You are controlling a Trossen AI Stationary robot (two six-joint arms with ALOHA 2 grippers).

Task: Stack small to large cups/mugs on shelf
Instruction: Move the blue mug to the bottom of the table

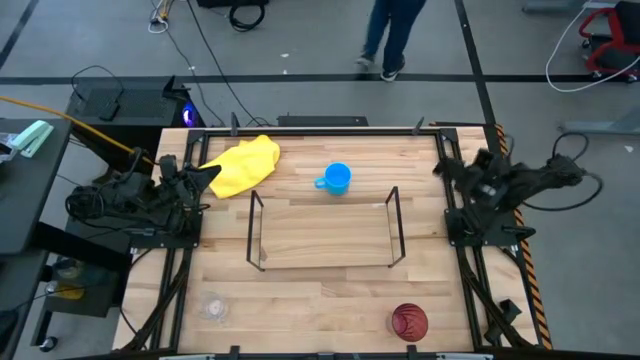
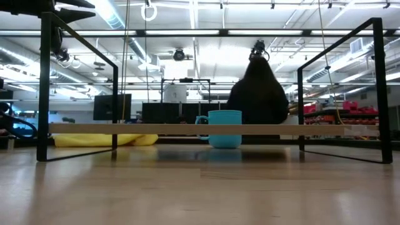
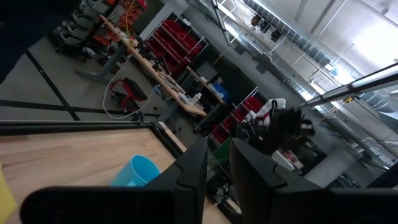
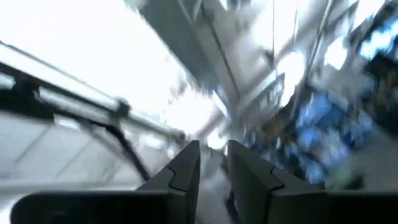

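Note:
The bright blue mug (image 1: 335, 179) stands upright on the table just beyond the wire shelf's far side, its handle toward the table's left; it also shows in the low view (image 2: 224, 128) and the left wrist view (image 3: 135, 172). The black wire shelf (image 1: 325, 265) stands mid-table. The clear cup (image 1: 214, 307) stands near the front left, the dark red cup (image 1: 408, 322) near the front right. My left gripper (image 1: 210, 176) is slightly open and empty at the table's left edge. My right gripper (image 1: 440, 167) is slightly open and empty at the right edge.
A yellow cloth (image 1: 243, 165) lies at the far left of the table, next to my left gripper. Black rails run along the table edges. A person (image 2: 256, 94) stands beyond the far edge. Bare wood lies between the shelf and the front cups.

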